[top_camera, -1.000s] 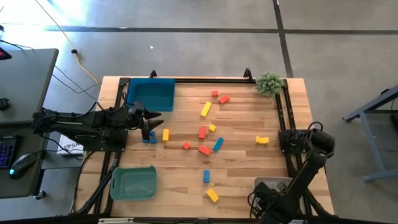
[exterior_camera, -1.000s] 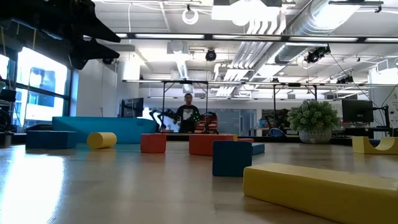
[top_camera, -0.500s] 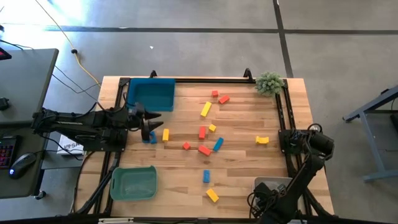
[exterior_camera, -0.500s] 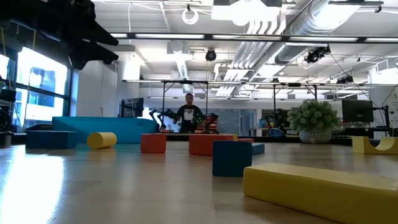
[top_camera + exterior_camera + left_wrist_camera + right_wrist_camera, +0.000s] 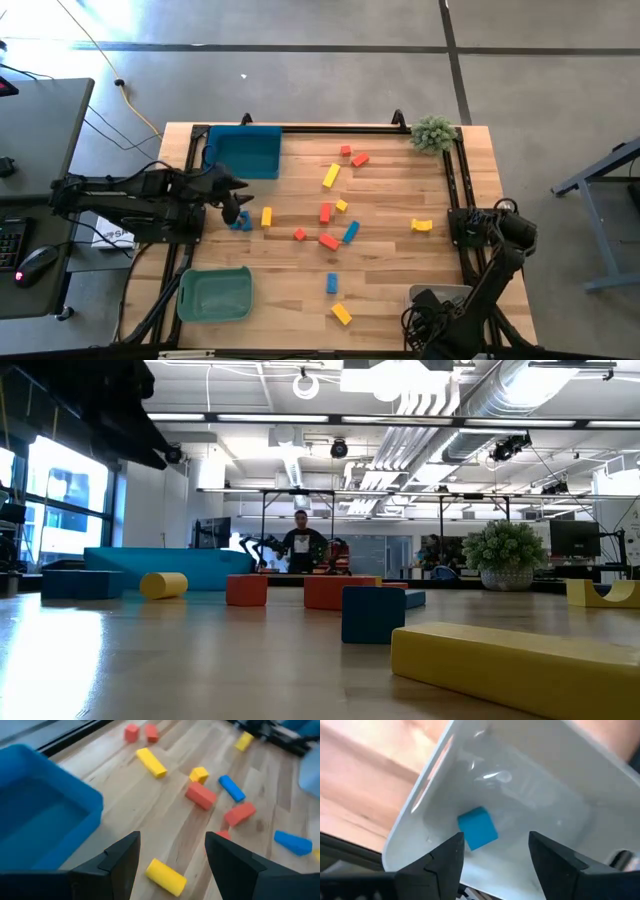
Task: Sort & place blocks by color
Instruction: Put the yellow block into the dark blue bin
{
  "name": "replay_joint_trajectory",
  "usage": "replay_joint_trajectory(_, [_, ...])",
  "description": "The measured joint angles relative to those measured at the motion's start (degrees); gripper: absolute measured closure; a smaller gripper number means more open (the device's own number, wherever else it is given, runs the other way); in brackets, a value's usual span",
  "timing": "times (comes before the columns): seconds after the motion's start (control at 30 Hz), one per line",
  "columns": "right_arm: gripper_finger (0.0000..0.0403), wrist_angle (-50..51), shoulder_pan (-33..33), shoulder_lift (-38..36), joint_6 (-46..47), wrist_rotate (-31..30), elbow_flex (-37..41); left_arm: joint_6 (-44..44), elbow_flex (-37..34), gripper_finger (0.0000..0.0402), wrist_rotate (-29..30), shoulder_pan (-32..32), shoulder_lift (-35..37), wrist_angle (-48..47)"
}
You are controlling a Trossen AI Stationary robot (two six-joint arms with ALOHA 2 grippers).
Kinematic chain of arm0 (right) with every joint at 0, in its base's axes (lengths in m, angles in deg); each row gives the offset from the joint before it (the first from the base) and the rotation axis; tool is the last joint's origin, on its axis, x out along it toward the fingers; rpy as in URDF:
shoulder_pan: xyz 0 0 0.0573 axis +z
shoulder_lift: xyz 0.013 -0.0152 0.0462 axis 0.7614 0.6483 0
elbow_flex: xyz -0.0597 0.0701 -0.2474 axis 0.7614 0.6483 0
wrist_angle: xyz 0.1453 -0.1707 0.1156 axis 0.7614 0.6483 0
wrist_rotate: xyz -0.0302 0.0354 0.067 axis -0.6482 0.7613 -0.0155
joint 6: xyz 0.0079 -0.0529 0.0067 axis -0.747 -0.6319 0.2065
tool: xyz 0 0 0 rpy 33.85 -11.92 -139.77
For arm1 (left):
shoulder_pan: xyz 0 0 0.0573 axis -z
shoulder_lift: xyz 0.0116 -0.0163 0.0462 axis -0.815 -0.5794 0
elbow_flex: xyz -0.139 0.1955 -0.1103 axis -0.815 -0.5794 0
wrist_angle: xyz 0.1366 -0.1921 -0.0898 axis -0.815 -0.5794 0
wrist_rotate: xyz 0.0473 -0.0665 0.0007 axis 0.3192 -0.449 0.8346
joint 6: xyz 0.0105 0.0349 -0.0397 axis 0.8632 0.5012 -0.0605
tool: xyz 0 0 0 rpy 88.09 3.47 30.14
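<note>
Both tools gape empty: right tool [image 5: 492, 857] above a blue cube [image 5: 477, 828] in the grey tray [image 5: 560, 795].

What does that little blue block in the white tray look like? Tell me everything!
The blue block is a small cube, one plain bright blue all over, with smooth flat faces and sharp edges. It sits a bit tilted on the floor of a glossy white tray, near one rounded corner, all alone. The right claw hangs open just above it, fingers either side, not touching. Nothing else touches the block but the tray.
</note>
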Motion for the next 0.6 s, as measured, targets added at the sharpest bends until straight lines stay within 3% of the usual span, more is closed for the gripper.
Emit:
replay_joint_trajectory(0.3, [0.0192,11.24,-3.54,-0.01,0.59,-7.76,-7.8,-18.03,6.05,0.0188,-0.57,-3.24,-9.65,-3.13])
replay_joint_trajectory(0.6, [0.0192,11.04,-12.28,-2.6,-15.78,-13.55,-8.07,-26.41,9.92,0.0188,-5.2,-5.87,-19.61,-8.49])
